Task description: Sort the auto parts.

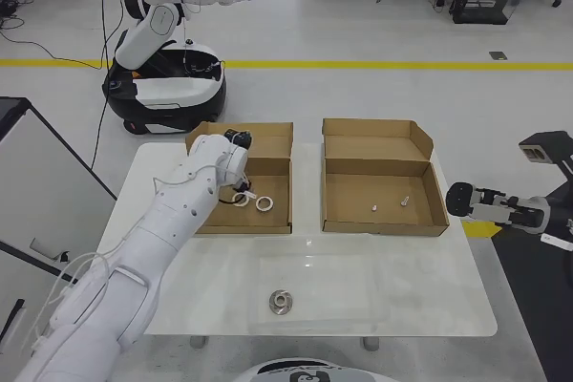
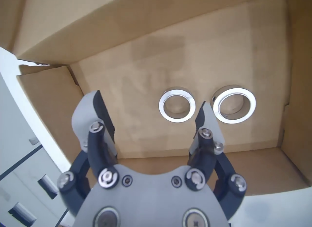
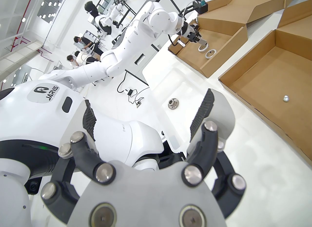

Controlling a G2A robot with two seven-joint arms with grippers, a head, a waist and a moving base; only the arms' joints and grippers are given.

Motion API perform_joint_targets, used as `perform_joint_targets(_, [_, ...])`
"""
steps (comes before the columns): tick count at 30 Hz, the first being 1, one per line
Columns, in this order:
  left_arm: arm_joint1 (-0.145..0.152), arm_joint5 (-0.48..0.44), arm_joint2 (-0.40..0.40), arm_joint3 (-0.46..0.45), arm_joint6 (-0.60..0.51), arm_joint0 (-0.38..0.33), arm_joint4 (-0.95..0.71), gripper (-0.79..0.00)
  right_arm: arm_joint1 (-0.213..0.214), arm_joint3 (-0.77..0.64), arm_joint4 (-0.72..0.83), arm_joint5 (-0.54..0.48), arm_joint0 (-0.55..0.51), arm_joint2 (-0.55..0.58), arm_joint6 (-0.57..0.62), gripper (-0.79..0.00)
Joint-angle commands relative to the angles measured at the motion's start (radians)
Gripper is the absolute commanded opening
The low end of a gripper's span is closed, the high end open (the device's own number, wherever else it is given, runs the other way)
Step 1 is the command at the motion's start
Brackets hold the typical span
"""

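Metal rings (image 1: 265,202) lie in the left box (image 1: 277,181), a flanged part (image 1: 282,303) on the table (image 1: 420,286), as we see from above. Our left wrist shows the left gripper (image 2: 150,98) spread wide, empty, over the rings. Our right wrist shows the right gripper (image 3: 148,96) equally wide, empty.

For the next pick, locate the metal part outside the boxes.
Top view: the metal part lies on the table, robot-side, in front of the left box.

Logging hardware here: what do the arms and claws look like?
The left arm is white with rounded segments and a black cable at its wrist. The left claw and right claw match: grey plate, black linkages, silver bolts, grey fingers with black ribbed pads.
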Motion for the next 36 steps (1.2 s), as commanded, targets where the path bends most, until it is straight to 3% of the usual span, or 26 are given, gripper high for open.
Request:
perform_joint_targets(1, [0.006,-0.004,-0.009,-0.045,-0.021,0.012,0.019,0.0,0.0,0.0,0.0,0.0,0.0,0.0,0.0,0.0])
perform_joint_targets(10, [0.051,-0.134,-0.076,-0.385,-0.22,0.121,0.049,0.0,0.0,0.0,0.0,0.0,0.0,0.0,0.0,0.0])
perform_joint_targets(15, [0.071,-0.186,-0.087,-0.544,-0.22,0.182,-0.006,0.0,0.0,0.0,0.0,0.0,0.0,0.0,0.0,0.0])
perform_joint_targets(19, [0.085,-0.22,-0.046,-0.646,-0.22,0.207,-0.082,0.0,0.0,0.0,0.0,0.0,0.0,0.0,0.0,0.0])
perform_joint_targets(27, [0.116,-0.253,0.051,-0.748,-0.22,0.216,-0.178,0.0,0.0,0.0,0.0,0.0,0.0,0.0,0.0,0.0])
perform_joint_targets(36, [0.171,-0.305,0.131,-0.798,-0.22,0.152,-0.494,0.0,0.0,0.0,0.0,0.0,0.0,0.0,0.0,0.0])
